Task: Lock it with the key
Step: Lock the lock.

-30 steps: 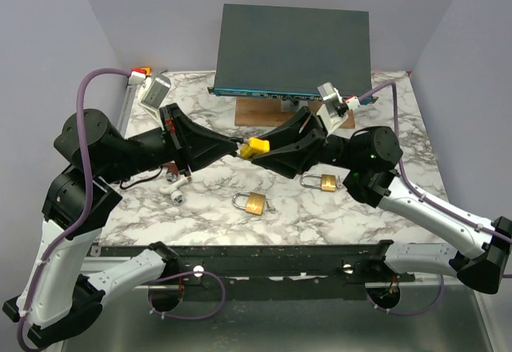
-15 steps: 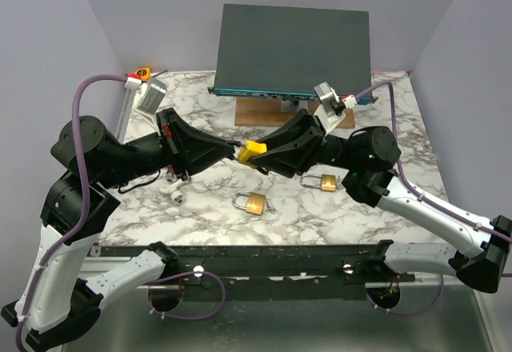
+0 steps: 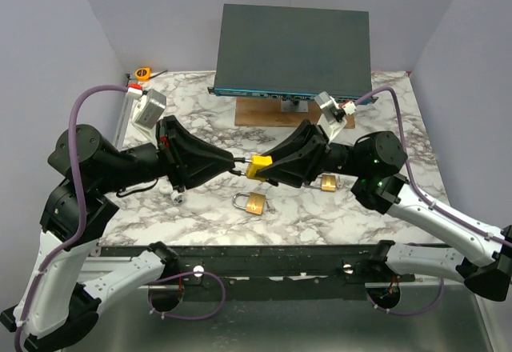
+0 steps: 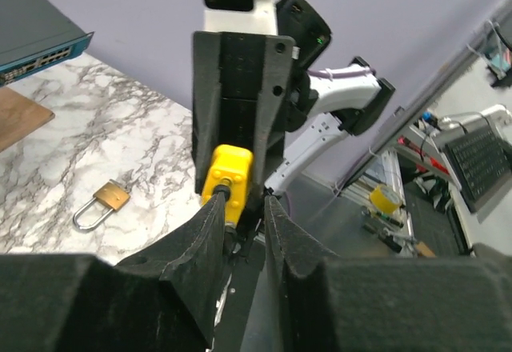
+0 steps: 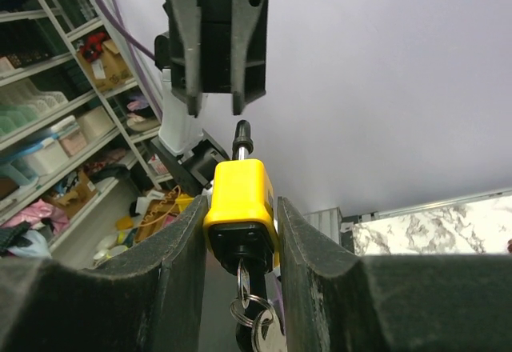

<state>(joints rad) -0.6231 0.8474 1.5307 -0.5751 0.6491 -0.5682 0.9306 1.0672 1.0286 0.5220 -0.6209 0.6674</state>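
A yellow padlock is held in the air over the middle of the table, clamped between the fingers of my right gripper. In the right wrist view the padlock has a key in its underside with a ring and a second key hanging; its steel shackle with a black tip points at my left gripper. My left gripper meets the padlock's shackle end. In the left wrist view its jaws stand slightly apart, with the padlock just beyond the left fingertip.
Two brass padlocks lie on the marble table below the grippers. A grey network switch rests on a wooden block at the back. A small white part lies at the left, an orange tape measure at the far left corner.
Both grippers, still meeting at the yellow padlock, have moved together toward the near side of the table. The padlock stays in the right gripper.
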